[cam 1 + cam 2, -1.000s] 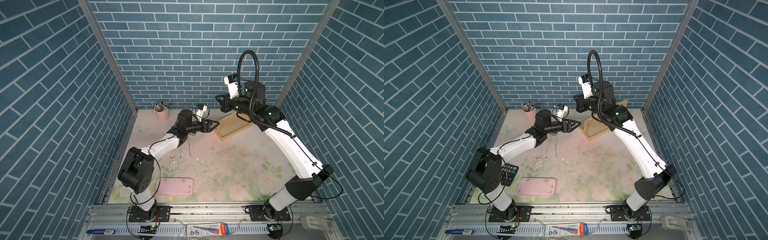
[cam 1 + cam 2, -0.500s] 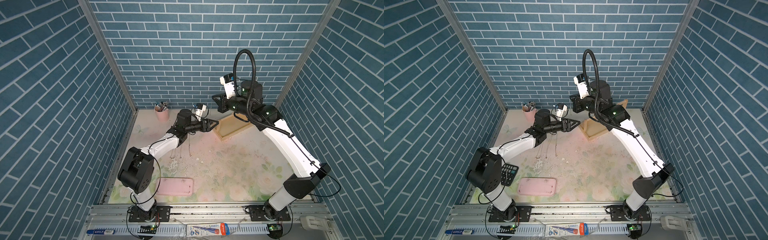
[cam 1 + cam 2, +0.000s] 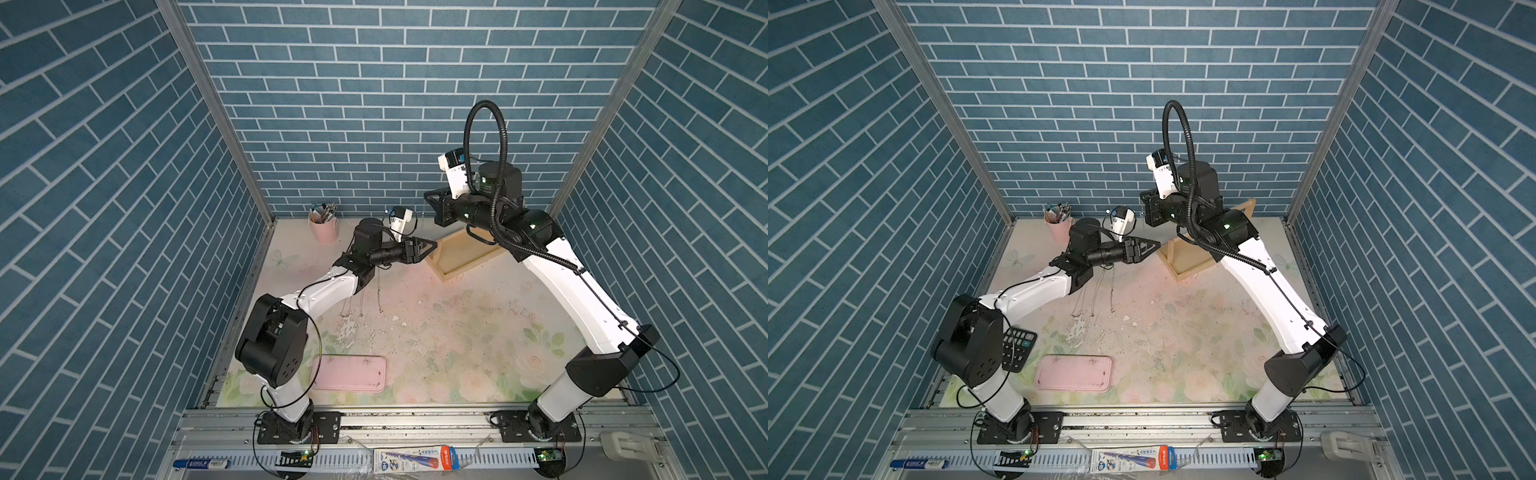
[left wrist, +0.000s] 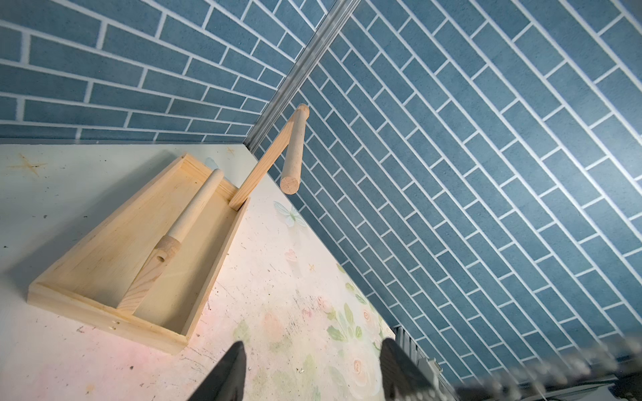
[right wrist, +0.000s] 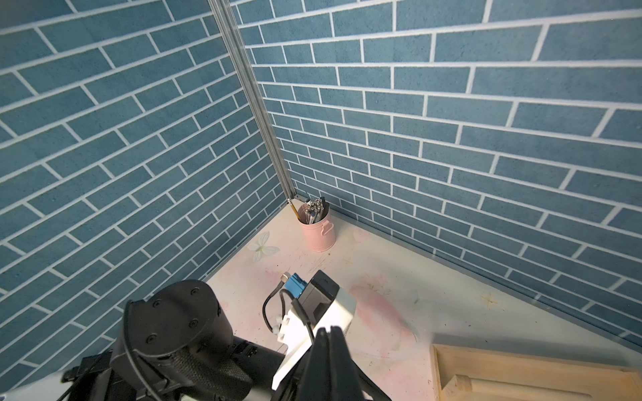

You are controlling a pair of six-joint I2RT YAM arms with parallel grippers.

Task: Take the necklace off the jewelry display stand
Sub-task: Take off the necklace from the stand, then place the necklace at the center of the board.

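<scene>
The jewelry display stand (image 3: 465, 259) is a pale wooden tray near the back wall, also in the left wrist view (image 4: 104, 264). One post stands at its far end, and the top bar (image 4: 293, 149) sticks out from it with a free end. A second post with a rod appears to lie in the tray. No chain shows on the bar. Thin chains lie on the mat below my left forearm, also in a top view (image 3: 1113, 291). My left gripper (image 3: 432, 245) (image 4: 312, 347) is open and empty, its tips just short of the tray. My right gripper (image 3: 430, 203) (image 5: 328, 333) is shut and empty above the left wrist.
A pink cup of pens (image 3: 324, 228) stands in the back left corner. A flat pink tray (image 3: 349, 374) lies near the front edge, and a calculator (image 3: 1017, 347) lies beside the left arm's base. Crumbs (image 3: 353, 328) litter the floral mat. Brick walls close three sides.
My right arm has swung a little to the left, toward the left arm. My left arm has held its place, with its jaws slightly narrower.
</scene>
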